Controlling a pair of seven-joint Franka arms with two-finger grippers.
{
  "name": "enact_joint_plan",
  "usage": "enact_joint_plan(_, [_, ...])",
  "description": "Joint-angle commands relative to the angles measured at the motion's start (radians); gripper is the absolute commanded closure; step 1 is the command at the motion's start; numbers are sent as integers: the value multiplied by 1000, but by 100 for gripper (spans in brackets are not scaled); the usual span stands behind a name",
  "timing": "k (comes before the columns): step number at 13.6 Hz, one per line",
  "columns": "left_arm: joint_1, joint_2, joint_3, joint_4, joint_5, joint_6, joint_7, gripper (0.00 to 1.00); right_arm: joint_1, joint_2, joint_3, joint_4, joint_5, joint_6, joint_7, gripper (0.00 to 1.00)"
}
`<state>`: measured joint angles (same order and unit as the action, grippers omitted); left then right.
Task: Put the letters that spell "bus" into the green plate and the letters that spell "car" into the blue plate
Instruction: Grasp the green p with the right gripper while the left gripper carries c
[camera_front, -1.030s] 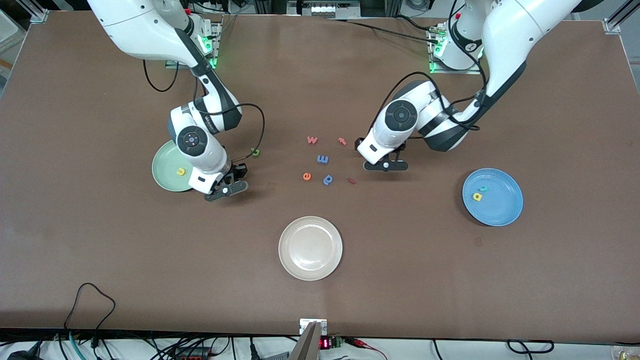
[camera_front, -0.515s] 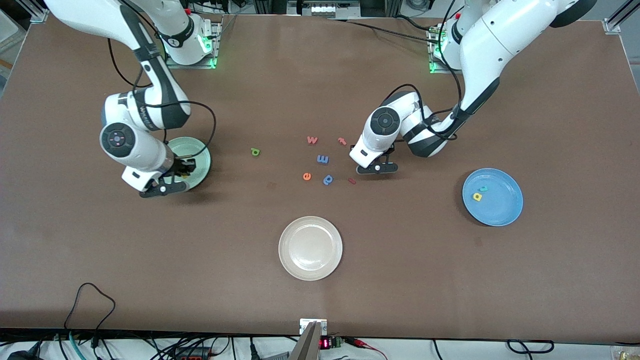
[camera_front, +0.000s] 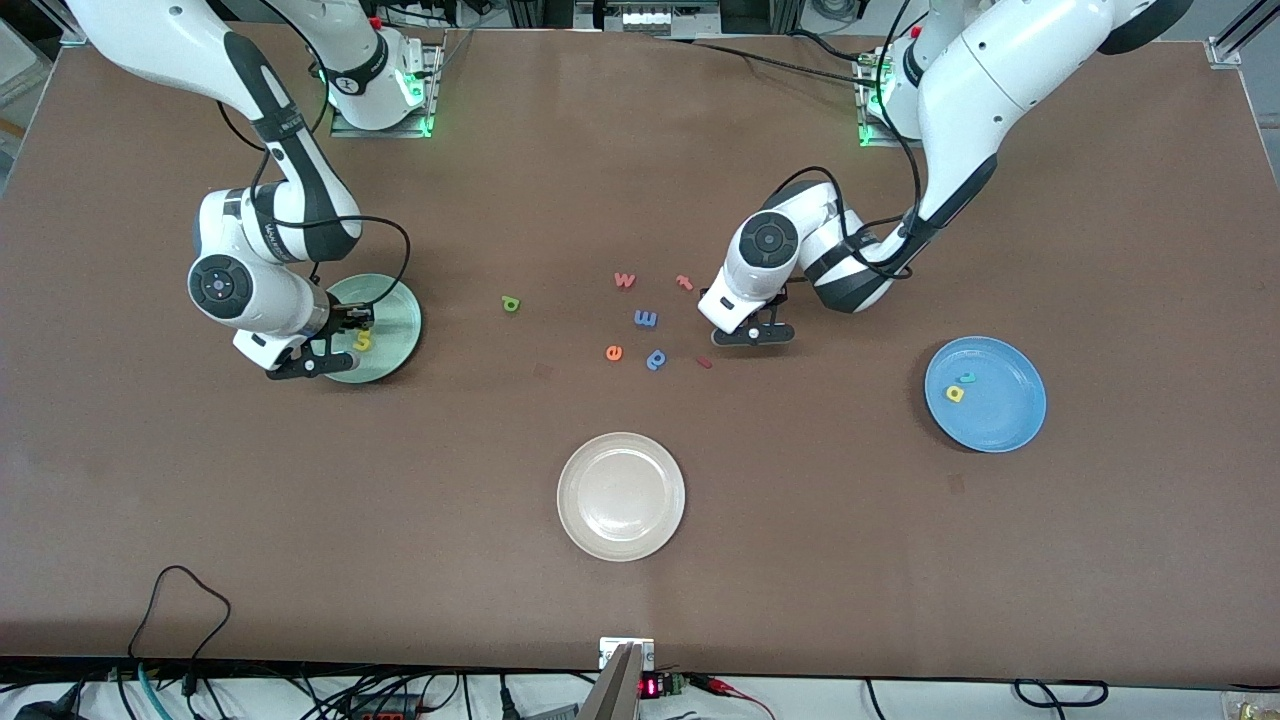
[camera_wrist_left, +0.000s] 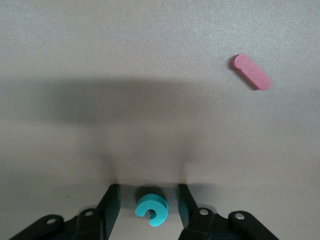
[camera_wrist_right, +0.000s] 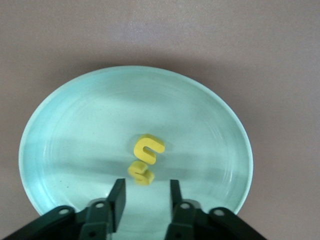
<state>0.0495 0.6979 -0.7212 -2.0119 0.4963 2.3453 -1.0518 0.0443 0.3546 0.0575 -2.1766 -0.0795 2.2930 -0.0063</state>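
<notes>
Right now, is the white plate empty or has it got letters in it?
Empty. The white plate shows only its bare inside; loose letters like the orange e lie on the table farther from the front camera.

Light is even and bright from above over the brown desk (camera_front: 640, 600). Soft shadows lie under both arms. In the left wrist view a wide dark band crosses the desk surface. The green plate (camera_wrist_right: 65, 115) shows pale sheen; the yellow s (camera_wrist_right: 141, 173) looks slightly blurred.
</notes>
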Motion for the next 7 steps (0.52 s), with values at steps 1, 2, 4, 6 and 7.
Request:
enact_joint_plan(1, [4,-20,-3,-51,28,9,-20,49,-15,-14,18,-9,-6,8,-1,13])
enact_joint_plan(2, [6,-20,-3,-54,28,12,-20,50,-14,-19,24,-8,-3,8,9,13])
enact_joint_plan(4, [0,-20,-3,-59,27,12,-20,55,-9,-26,76,-6,18,9,23,17])
enact_joint_plan(6, [-5,-18,-3,-64,28,14,-20,55,-3,-28,129,-8,44,13,121,18])
enact_joint_plan(7, [-6,-18,-3,-64,28,14,-20,57,11,-28,166,-8,44,13,162,22])
